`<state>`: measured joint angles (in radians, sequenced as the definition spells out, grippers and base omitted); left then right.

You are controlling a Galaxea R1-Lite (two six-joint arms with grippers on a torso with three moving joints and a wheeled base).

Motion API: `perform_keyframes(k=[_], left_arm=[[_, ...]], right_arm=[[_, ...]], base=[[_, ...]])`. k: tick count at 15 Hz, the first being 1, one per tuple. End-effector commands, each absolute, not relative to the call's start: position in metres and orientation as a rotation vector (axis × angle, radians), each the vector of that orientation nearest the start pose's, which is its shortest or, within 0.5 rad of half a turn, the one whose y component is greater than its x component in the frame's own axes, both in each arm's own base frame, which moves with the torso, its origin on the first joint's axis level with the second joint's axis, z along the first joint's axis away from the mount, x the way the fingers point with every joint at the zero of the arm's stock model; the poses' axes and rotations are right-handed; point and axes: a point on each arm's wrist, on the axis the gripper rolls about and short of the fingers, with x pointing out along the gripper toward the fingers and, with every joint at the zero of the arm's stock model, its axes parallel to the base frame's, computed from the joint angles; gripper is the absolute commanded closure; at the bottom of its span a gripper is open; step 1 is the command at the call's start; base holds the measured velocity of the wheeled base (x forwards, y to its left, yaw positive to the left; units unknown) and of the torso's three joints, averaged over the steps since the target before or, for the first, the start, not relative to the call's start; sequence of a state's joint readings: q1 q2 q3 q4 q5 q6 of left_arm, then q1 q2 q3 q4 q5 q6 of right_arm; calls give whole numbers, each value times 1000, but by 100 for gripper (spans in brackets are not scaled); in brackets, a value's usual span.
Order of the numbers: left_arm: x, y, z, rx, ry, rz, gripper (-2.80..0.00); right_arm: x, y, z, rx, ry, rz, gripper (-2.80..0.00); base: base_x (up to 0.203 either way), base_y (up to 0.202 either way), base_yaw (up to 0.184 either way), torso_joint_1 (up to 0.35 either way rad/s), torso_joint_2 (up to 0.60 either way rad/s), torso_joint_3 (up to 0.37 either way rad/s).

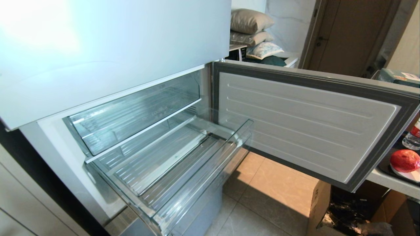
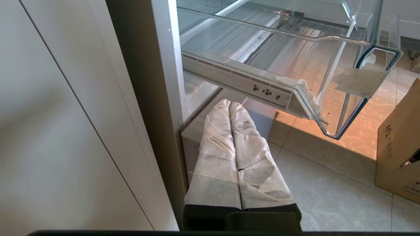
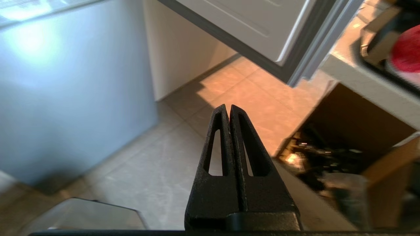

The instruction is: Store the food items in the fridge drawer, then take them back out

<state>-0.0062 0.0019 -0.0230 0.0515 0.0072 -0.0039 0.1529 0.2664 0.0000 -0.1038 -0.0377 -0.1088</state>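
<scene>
**Drawer out and bare, fruit on the counter**

The drawer stands pulled out of the fridge, and nothing lies in it; its ribbed clear bottom shows through from front to back, and the torn white tape marks its front corner in the left wrist view. One red fruit sits on a plate on the counter at the right, beyond the open door, well apart from the drawer; no other food item is in view. The right gripper hangs low over the floor tiles near a cardboard box, jaws pressed together and holding nothing; the fruit shows as a red blur at the edge of its view. The left gripper is parked low by the fridge's foot beneath the drawer, its wrapped fingers shut and empty. With fruit out and drawer bare, the pictures alone cannot say whether storing is yet to begin or the fruit is already back out; if the former, every step remains.
</scene>
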Motion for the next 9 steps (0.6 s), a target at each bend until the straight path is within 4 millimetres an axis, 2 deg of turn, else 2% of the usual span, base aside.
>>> perform_keyframes(k=[1,5,9], left_arm=[[-25,0,77,-4,31,2,0],[-25,0,77,-4,31,2,0],[-25,0,77,-4,31,2,0]], right_arm=[[1,-1,89,-133,165,88,0],[-7,0,83,-144,137,59,0],[-23,1,76,-139,-14,53,0]], base=[[0,0,0,0,0,0],[0,0,0,0,0,0],[0,0,0,0,0,0]])
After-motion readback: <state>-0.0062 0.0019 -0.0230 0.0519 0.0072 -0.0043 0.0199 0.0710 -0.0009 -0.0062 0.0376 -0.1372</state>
